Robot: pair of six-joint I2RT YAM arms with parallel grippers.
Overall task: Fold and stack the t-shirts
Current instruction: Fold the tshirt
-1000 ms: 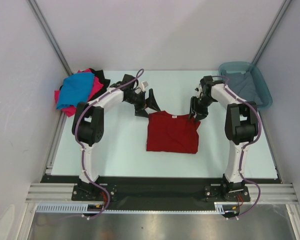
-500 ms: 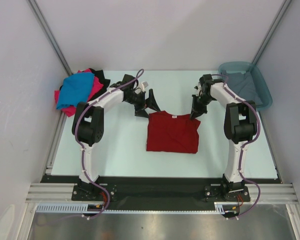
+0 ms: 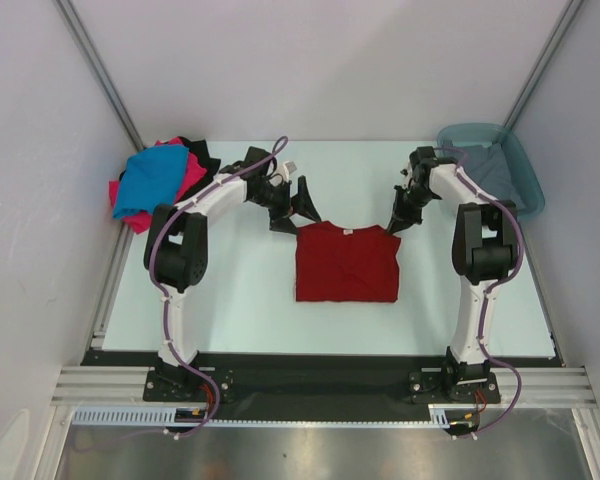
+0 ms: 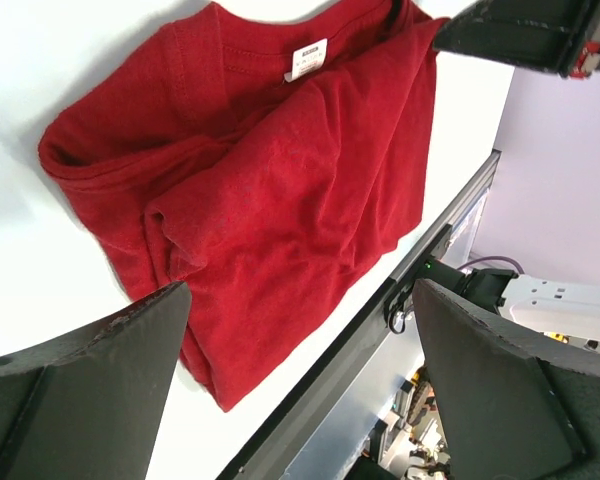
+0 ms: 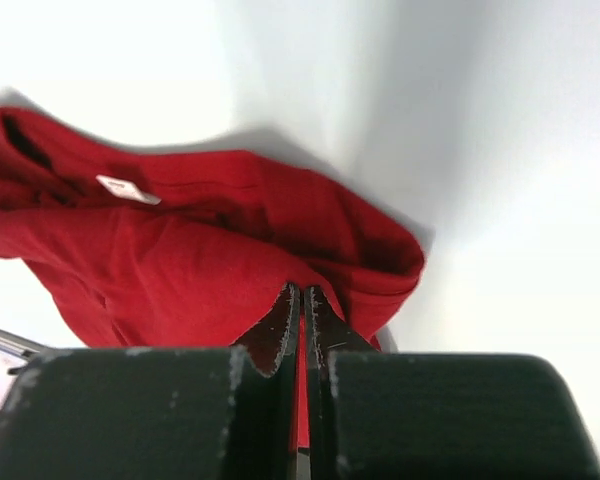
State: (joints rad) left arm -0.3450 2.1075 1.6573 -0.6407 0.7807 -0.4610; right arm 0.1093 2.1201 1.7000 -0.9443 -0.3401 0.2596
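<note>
White table (image 3: 230, 300), red t-shirt (image 3: 346, 262), shirt pile (image 3: 155, 180), tub (image 3: 526, 182)

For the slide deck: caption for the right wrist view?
Right pincer shut on a fold of the dark red t-shirt on the white table.

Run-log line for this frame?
item: dark red t-shirt, partly folded | left claw: open, over its far-left corner | right claw: shut on its far-right corner
</note>
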